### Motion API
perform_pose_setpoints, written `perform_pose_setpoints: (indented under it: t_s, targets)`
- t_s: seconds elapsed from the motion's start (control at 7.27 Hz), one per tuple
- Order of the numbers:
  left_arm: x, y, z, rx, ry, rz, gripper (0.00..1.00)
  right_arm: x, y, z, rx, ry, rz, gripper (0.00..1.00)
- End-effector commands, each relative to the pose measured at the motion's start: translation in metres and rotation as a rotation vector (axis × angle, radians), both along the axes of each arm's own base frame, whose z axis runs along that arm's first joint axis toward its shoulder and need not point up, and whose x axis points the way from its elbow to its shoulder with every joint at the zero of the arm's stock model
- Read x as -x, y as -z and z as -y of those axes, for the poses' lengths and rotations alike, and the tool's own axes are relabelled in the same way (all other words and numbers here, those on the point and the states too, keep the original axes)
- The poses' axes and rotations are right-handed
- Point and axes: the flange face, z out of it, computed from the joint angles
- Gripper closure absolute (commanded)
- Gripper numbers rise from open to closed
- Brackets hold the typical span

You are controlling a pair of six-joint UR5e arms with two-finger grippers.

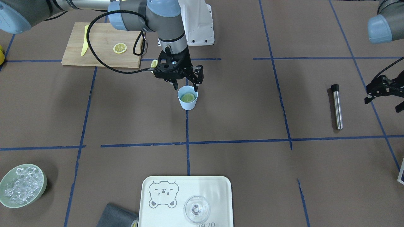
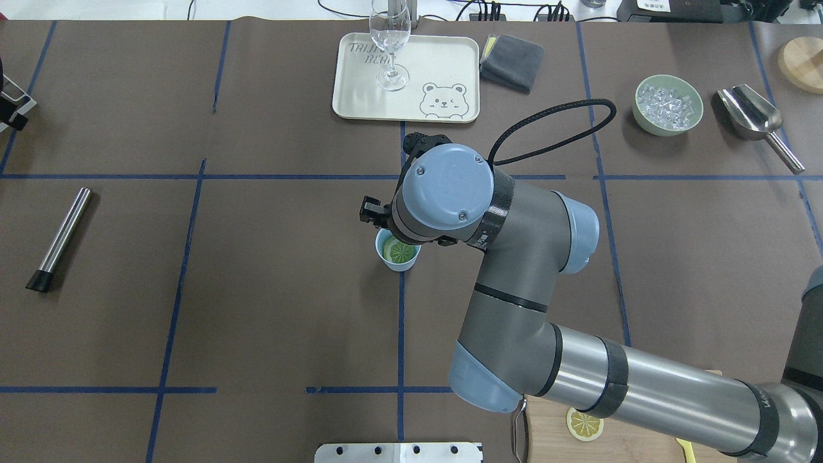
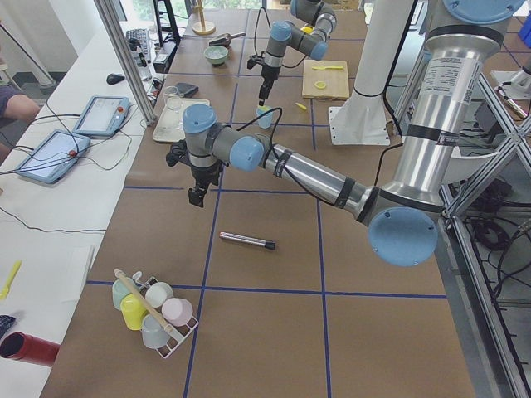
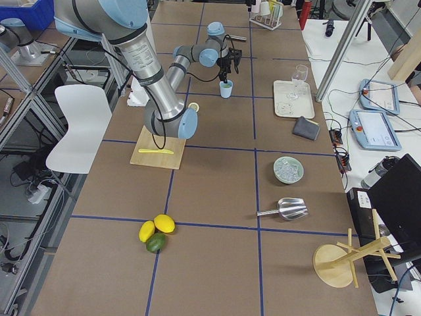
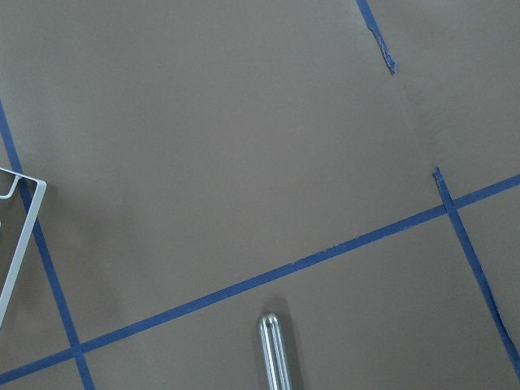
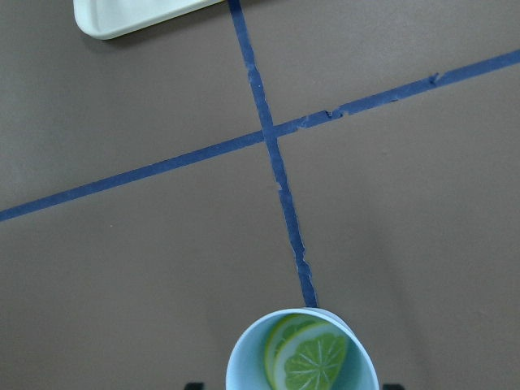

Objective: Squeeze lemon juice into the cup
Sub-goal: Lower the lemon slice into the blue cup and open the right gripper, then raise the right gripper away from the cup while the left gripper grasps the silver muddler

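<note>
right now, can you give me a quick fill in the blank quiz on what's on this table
The lime lies ___ the cup.
The right gripper hangs just above the cup with its jaws ___.
The glass stands on the ___.
Missing words: inside; open; tray.

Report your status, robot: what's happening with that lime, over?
Right pincer open, above small light-blue cup. Round green lime slice inside it. Left pincer open, empty, far aside. Nothing between pincer and cup.
</note>
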Motion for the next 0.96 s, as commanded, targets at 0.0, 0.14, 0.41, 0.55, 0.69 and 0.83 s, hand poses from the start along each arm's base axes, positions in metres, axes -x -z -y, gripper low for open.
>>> perform_pose_setpoints:
  t_s: [0.0,0.14,0.41,0.55,0.69,0.83]
  targets:
    - [0.000,-0.001,0.000,0.001,0.000,0.000,0.00,0.000,0.001,0.000,-0.002,0.000,0.002,0.21]
    - [0.000,-0.001,0.000,0.001,0.000,0.000,0.00,-0.001,0.000,0.001,-0.002,0.000,0.000,0.14]
    - [-0.001,-0.008,0.002,0.015,-0.002,0.006,0.00,-0.010,-0.003,0.011,0.011,0.002,-0.011,0.00]
    - [-0.002,-0.017,0.004,0.030,-0.003,0.010,0.00,-0.029,-0.010,0.027,0.035,0.017,-0.040,0.00]
    - [-0.005,-0.036,0.008,0.065,-0.006,0.023,0.00,-0.060,-0.016,0.043,0.016,0.063,-0.102,0.00]
    - [-0.018,-0.051,0.008,0.094,-0.028,0.036,0.00,-0.108,-0.029,0.056,-0.023,0.123,-0.161,0.00]
